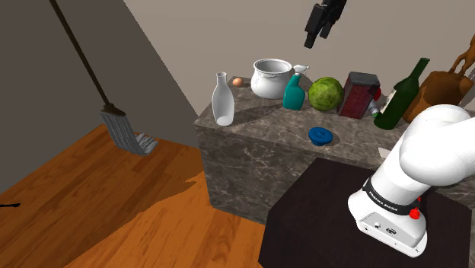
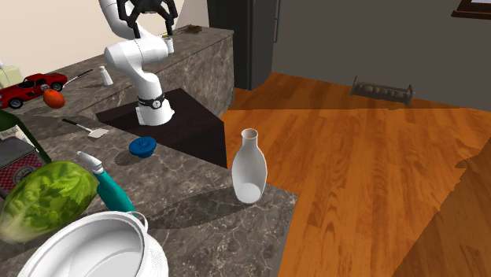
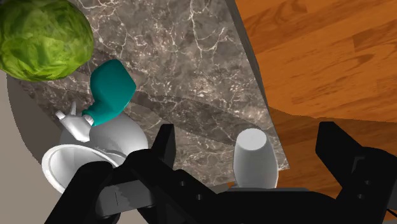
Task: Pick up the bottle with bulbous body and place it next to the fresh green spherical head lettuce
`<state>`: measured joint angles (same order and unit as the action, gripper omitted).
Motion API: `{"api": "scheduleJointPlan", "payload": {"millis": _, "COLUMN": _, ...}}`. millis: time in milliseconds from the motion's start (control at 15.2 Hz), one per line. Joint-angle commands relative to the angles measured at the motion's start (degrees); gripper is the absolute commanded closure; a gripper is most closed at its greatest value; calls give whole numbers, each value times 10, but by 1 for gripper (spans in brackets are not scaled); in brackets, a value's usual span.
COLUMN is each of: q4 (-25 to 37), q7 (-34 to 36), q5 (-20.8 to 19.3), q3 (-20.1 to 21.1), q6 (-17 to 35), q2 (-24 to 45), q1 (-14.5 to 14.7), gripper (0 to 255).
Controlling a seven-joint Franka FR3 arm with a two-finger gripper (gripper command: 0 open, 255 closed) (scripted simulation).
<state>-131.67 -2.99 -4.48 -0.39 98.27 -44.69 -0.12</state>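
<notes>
The white bottle [image 1: 221, 99] with a bulbous body and narrow neck stands upright near the marble counter's corner, also seen as the bottle [image 2: 249, 168]. The round green lettuce [image 1: 325, 94] sits farther along the counter, beyond a teal spray bottle [image 1: 294, 90]. My black gripper [image 1: 317, 36] hangs high above the counter, open and holding nothing. In the wrist view the bottle [image 3: 256, 159] shows far below between the spread fingers [image 3: 162, 143], untouched, with the lettuce [image 3: 41, 35] and teal spray bottle [image 3: 109, 92] off to one side.
A white pot [image 1: 271, 78], an egg [image 1: 237, 81], a blue lid [image 1: 320, 135], a dark red box [image 1: 359, 94] and a green wine bottle [image 1: 401, 95] share the counter [image 1: 251, 129]. A mop [image 1: 114, 126] leans at the wall. Wooden floor [image 2: 378, 157] lies past the counter edge.
</notes>
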Motion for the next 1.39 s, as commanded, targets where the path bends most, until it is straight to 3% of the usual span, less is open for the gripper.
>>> {"api": "scheduleJointPlan", "payload": {"millis": 0, "q4": 0, "q7": 0, "q5": 0, "q3": 0, "q6": 0, "q2": 0, "q1": 0, "gripper": 0}}
{"api": "scheduleJointPlan", "payload": {"millis": 660, "q4": 45, "q7": 34, "q5": 18, "q3": 13, "q6": 144, "q2": 190, "q1": 7, "gripper": 0}}
{"api": "scheduleJointPlan", "payload": {"millis": 1320, "q4": 167, "q7": 62, "q5": 28, "q3": 24, "q6": 233, "q2": 401, "q1": 13, "gripper": 0}}
